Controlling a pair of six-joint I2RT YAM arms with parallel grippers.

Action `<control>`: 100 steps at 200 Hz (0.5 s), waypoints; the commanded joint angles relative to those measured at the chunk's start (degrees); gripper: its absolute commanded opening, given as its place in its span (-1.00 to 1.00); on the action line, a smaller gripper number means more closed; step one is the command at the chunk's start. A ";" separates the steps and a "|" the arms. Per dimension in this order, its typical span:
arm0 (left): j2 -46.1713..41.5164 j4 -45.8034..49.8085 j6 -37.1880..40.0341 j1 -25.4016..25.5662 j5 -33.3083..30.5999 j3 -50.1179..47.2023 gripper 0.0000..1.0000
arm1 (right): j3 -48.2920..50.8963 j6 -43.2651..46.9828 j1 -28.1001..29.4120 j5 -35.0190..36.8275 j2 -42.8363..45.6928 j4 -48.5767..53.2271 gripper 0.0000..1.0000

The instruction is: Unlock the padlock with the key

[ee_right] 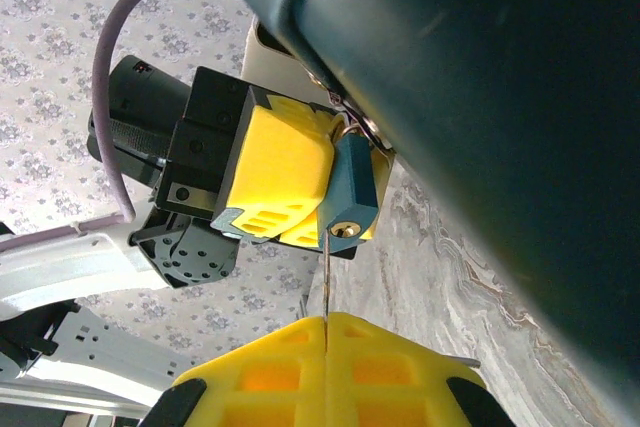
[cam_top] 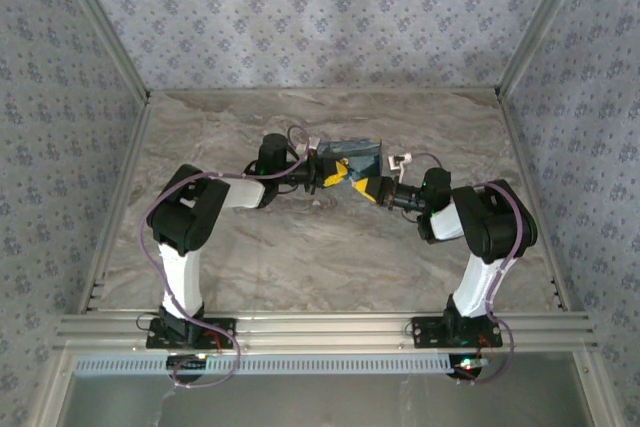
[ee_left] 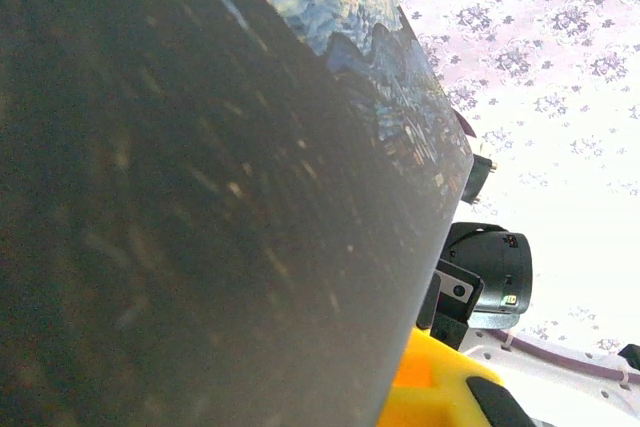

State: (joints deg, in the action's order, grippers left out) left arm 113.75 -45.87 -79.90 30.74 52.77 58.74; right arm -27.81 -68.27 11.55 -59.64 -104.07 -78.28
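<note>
A teal padlock hangs by its silver shackle at the edge of a dark box. My left gripper is shut behind the padlock's body, with its yellow fingers on either side. The brass keyhole faces my right gripper, which is shut on a thin key seen edge-on. The key's tip reaches the padlock's bottom face just left of the keyhole. In the top view both grippers meet at mid-table, the right gripper close below the box.
The box's dark side looms close in the left wrist view, with one yellow finger at the bottom. Marble tabletop lies open in front of the arms. Patterned walls and an aluminium frame surround the table.
</note>
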 commanded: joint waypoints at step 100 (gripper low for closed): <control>1.38 -10.58 -4.16 -0.16 0.67 -0.80 -1.00 | -1.23 -0.81 0.49 -0.22 -1.21 -1.80 -1.00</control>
State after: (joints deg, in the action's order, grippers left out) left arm 114.72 -50.22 -82.65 30.74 52.73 58.46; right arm -28.14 -68.62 11.55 -59.64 -104.31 -78.30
